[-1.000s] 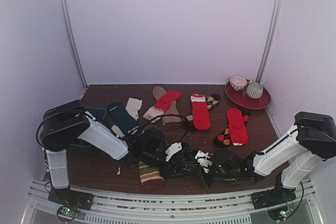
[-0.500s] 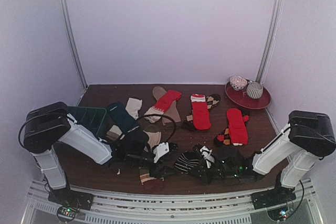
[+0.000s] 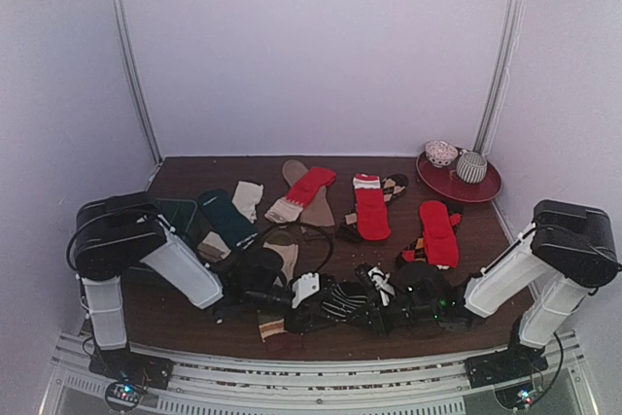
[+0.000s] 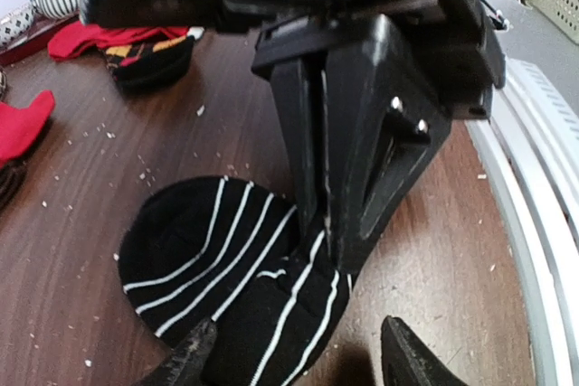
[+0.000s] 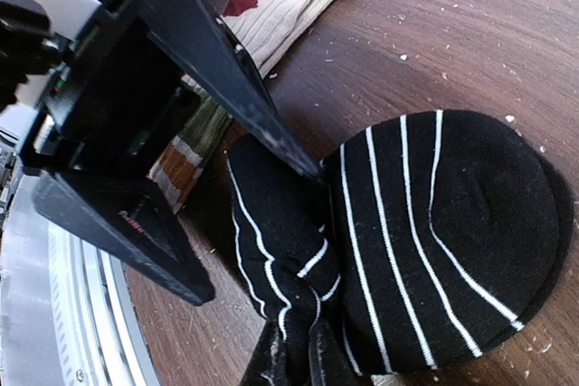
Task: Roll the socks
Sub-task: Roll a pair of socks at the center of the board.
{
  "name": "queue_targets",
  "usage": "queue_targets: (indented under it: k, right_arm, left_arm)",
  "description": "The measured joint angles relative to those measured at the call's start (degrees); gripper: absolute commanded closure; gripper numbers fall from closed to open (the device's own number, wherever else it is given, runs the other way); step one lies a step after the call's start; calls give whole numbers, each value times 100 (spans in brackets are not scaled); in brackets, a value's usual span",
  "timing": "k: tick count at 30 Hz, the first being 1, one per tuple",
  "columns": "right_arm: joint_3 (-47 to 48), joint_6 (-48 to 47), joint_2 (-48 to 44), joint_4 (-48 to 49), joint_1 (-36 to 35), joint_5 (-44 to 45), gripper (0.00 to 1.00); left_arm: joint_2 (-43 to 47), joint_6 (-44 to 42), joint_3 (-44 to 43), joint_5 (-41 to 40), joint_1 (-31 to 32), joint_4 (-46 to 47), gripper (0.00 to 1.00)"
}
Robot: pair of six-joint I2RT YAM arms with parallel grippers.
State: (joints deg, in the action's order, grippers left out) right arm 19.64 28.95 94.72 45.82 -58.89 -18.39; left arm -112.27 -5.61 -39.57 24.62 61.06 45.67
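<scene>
A dark wooden table, dotted with pale specks, carries scattered socks. A teal sock lies beside a green tray at the left, and a red sock lies mid-table. A second red sock lies over an argyle sock, and a black striped sock is near the front edge. A red plate sits in the far right corner.
</scene>
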Motion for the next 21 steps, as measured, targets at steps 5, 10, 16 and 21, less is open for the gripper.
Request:
queue_targets:
  k: [5,10,16,21]
  right_arm:
    - [13,-2,55,44,74,-164,100]
    - [42,-2,87,42,118,-280,100]
    - [63,0,118,39,153,-358,100]
    - [79,0,118,9,179,-387,89]
  left_arm:
    - [-216,-7,-52,39,-52,22,61]
    - [-304,13,-133,122,-114,57,77]
    - [-317,94,-142,286,-125,68,100]
    - [-319,234,-243,426,-162,-101,100]
